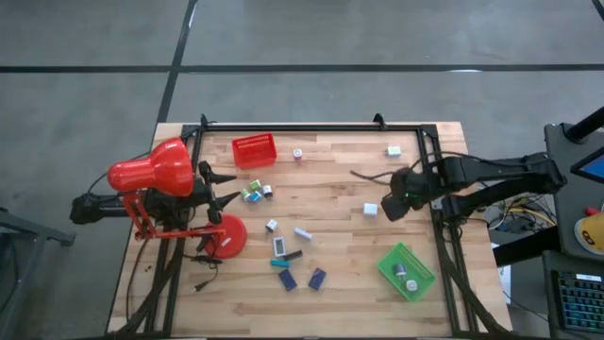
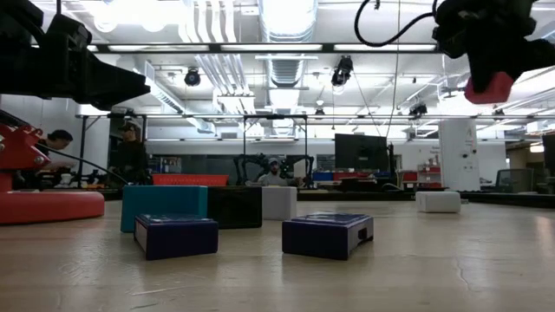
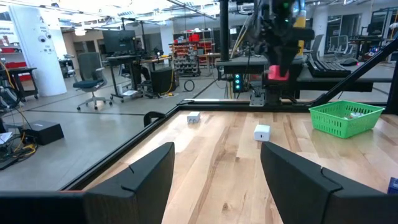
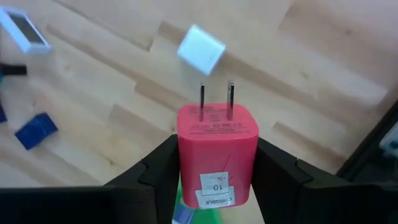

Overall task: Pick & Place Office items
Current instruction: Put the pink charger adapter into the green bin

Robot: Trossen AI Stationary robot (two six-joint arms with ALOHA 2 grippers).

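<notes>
2 arms at the wooden slat table. Right gripper pinches a small pink plastic plug adapter block: 2 metal prongs on its end, white sticker on the face, print too small to read. Both fingers press its sides. It hangs in the air above the table's right part, at about 3 o'clock from centre; also seen high in the low view and far off in the left wrist view.

Just past the prongs on the tabletop sits a small white cube. Another white piece lies near the far edge at 1 o'clock. Green mesh plastic tray at 5 o'clock holds small items, hard to make out. Red mesh plastic tray at 11 o'clock. 2 navy flat blocks lie near 6 o'clock with teal, white and dark pieces close by; in the low view the navy blocks block only a little of what sits behind.

Left gripper is spread, empty, at 9 o'clock, partly hidden under a big red desk lamp. Its fingers are cut off by the frame edge in the wrist view.

Open wood runs through the table centre and along the right half between the cube and the green tray. A black frame rail lines the table edges.
</notes>
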